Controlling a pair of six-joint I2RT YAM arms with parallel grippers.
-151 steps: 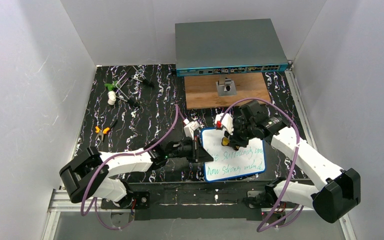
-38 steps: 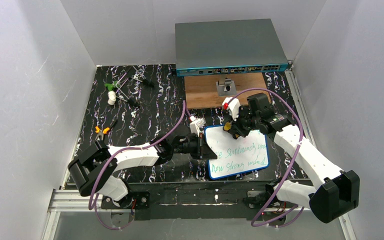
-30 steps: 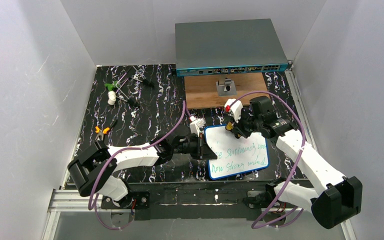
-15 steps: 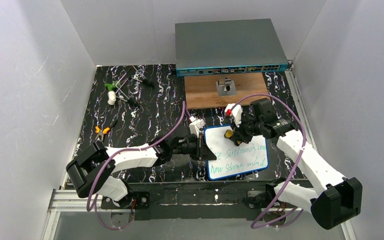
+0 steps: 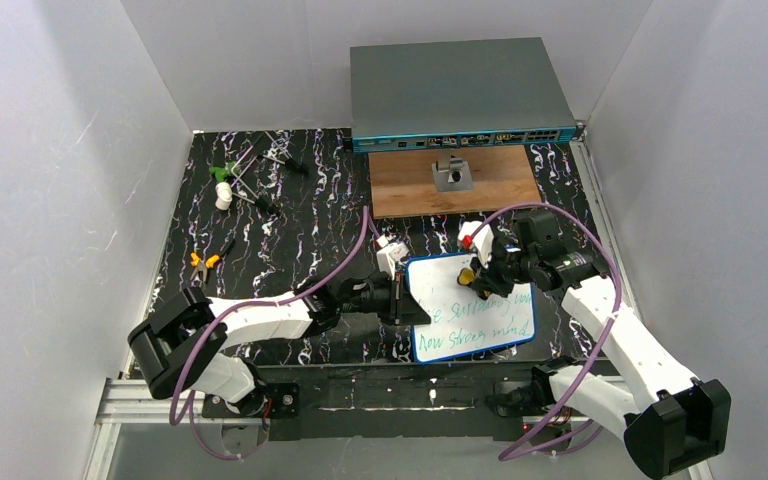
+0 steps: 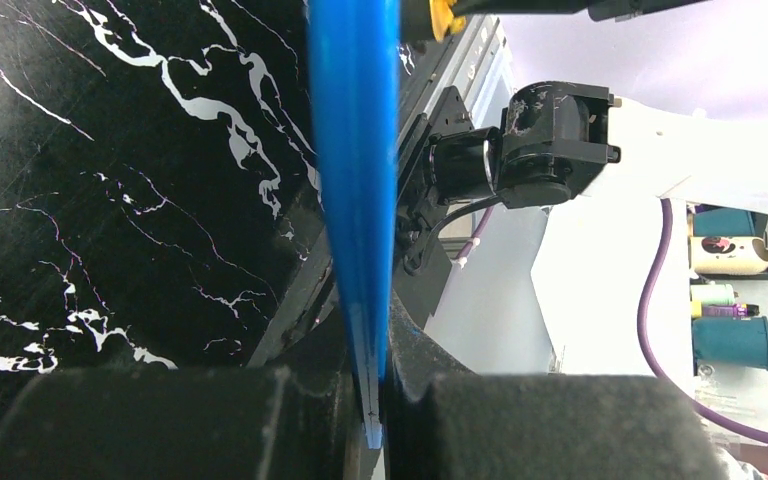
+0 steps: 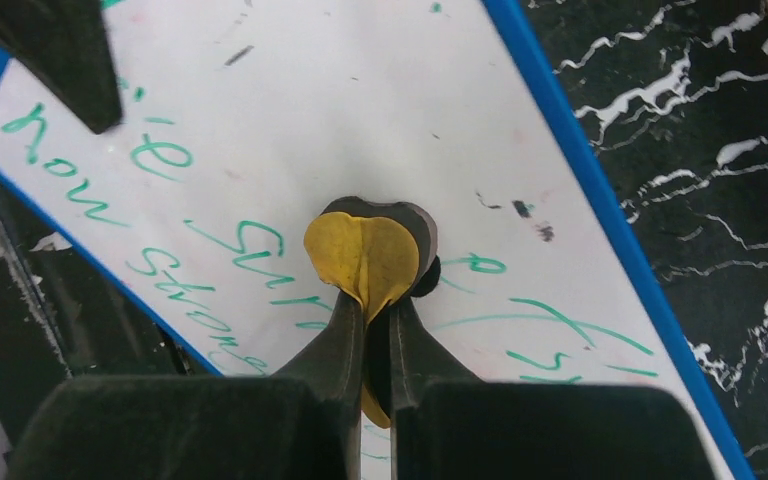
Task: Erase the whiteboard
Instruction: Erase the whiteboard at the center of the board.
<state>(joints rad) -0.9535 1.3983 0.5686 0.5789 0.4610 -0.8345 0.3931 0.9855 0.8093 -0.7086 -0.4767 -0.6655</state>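
The whiteboard (image 5: 480,322), white with a blue rim, lies near the table's front edge and carries two lines of green handwriting. My left gripper (image 5: 406,301) is shut on its left rim. In the left wrist view that blue rim (image 6: 356,150) runs straight into the left gripper (image 6: 375,385). My right gripper (image 5: 477,276) is shut on a small yellow pad (image 5: 467,275) over the board's upper part. In the right wrist view the yellow pad (image 7: 365,250) sits on the whiteboard (image 7: 400,110) among the green letters, pinched by the right gripper (image 7: 377,305).
A large grey box with ports (image 5: 460,85) stands at the back, and a wooden board (image 5: 405,190) with a small metal bracket (image 5: 452,176) lies before it. Orange-handled pliers (image 5: 202,262) and green-and-white bits (image 5: 224,186) lie far left. White walls enclose the table.
My right gripper has carried the yellow pad a little to the right over the board's upper part. The left gripper keeps its hold on the rim.
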